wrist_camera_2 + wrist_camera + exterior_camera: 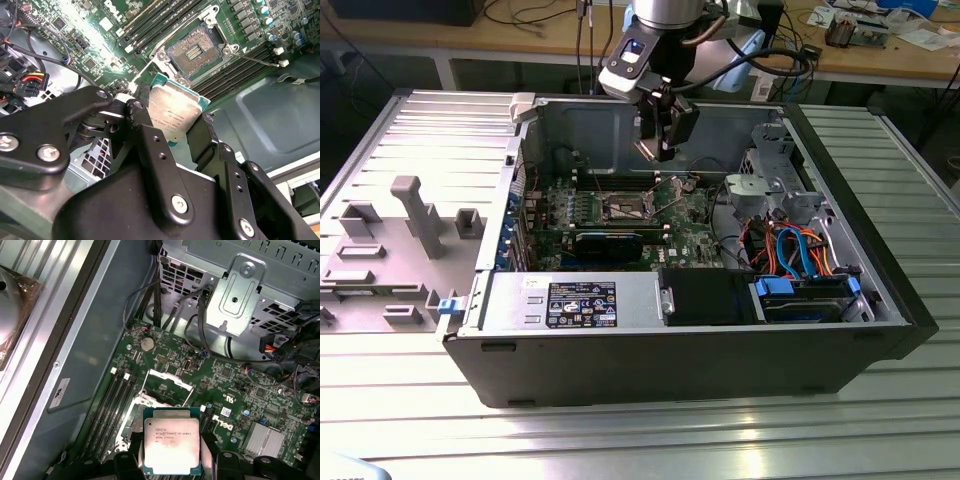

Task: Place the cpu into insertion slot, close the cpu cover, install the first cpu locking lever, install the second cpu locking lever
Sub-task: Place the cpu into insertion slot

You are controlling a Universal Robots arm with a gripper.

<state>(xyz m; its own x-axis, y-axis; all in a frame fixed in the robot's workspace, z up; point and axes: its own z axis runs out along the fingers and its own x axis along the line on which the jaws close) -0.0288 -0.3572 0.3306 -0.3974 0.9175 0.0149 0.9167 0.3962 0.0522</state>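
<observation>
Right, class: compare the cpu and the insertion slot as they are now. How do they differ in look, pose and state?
The cpu, clamped in the tool, hangs clear of the green board; the insertion slot sits fixed in it, empty. The cpu shows a smooth silvery top; the insertion slot shows a dark, dotted centre inside a silver surround. Both are square and look matched in size.

Silvery cpu (171,440) hangs metal-side-up over the bare insertion slot (195,50), and the cpu cover (170,380) is flipped open.
</observation>
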